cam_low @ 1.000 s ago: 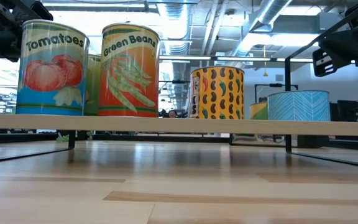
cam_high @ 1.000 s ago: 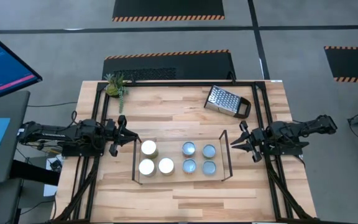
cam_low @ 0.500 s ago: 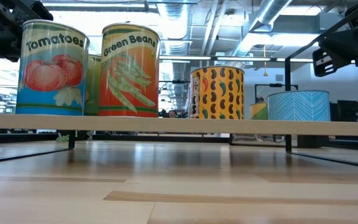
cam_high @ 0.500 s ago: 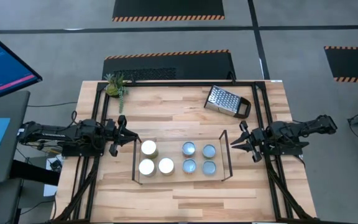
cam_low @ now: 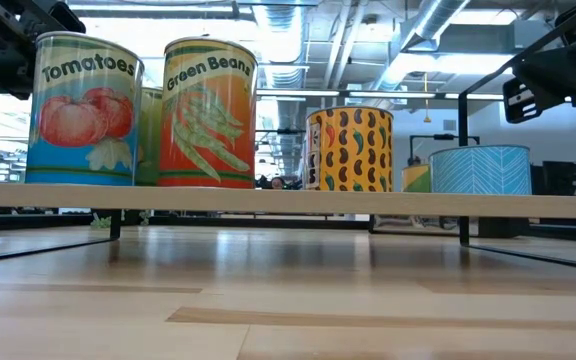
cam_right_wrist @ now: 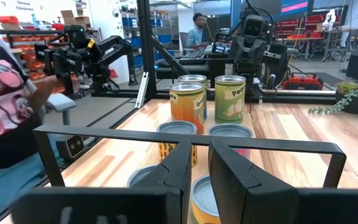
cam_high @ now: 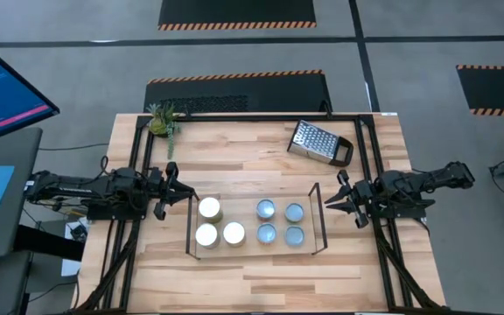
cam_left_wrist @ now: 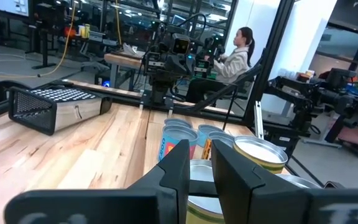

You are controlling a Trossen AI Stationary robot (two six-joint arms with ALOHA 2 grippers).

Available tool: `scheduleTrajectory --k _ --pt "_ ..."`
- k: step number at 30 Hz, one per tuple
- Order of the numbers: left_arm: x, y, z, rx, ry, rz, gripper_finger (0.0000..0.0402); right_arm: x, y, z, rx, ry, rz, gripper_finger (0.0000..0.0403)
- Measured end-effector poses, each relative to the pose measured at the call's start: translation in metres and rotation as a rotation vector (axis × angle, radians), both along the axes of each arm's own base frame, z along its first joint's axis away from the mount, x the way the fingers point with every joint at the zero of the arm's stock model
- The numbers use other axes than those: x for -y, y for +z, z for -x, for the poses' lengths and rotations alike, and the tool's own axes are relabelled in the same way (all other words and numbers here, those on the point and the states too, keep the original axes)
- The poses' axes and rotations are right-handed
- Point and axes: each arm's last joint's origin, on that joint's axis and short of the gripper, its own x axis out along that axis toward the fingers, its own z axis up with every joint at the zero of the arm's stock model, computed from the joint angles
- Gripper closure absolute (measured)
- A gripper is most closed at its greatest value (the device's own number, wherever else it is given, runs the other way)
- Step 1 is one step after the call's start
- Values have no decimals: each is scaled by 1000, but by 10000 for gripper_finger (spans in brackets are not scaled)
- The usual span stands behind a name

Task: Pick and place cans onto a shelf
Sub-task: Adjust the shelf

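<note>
Wooden table [cam_high: 261,157] carries the shelf [cam_high: 218,227] with seven cans [cam_high: 234,233] inside, left fingers [cam_high: 170,181] and right fingers [cam_high: 343,188] just outside its ends, seemingly narrow and empty, the grater [cam_high: 319,143] behind the shelf.

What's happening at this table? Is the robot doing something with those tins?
Two robot arms are holding still beside a low wire shelf on the wooden table. All seven cans stand on it now: three white-topped on one side, four silvery-blue on the other. The left gripper and right gripper hover just outside the shelf's two ends, holding nothing. A metal grater lies apart near the table's back edge, and a small plant sits at a back corner.
</note>
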Motion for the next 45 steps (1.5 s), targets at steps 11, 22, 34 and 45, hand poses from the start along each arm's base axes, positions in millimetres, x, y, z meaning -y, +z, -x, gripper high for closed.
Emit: scheduleTrajectory --k 11,22,34,45 --pt "0 0 0 1 0 -7 345 0 0 0 -14 2 -67 321" --pt "-2 0 0 4 61 3 345 0 0 0 -11 2 -64 321" --pt "-1 40 14 -265 2 -138 345 1 24 7 -15 18 -61 321" --pt "-2 56 24 -308 54 -36 345 3 31 15 -152 2 -31 321"
